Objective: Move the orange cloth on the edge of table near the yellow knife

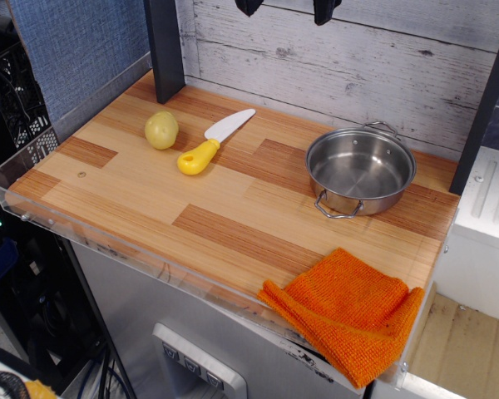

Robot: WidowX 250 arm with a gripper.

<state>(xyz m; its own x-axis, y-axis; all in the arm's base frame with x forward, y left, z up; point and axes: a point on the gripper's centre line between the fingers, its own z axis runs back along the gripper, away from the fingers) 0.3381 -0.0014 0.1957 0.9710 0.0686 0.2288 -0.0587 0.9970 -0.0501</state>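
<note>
The orange cloth [349, 312] lies folded at the table's front right corner, with its lower part hanging over the clear rim. The yellow knife [212, 143] lies at the back left middle of the table [150, 199], yellow handle toward the front and white blade pointing back right. My gripper [287, 7] shows only as two dark fingertips at the top edge, spread wide apart and empty. It is high above the back of the table, far from the cloth.
A round yellowish potato [161, 130] sits just left of the knife. A steel pot [359, 170] with two handles stands at the back right, behind the cloth. A dark post [165, 46] stands at the back left. A white plank wall runs behind.
</note>
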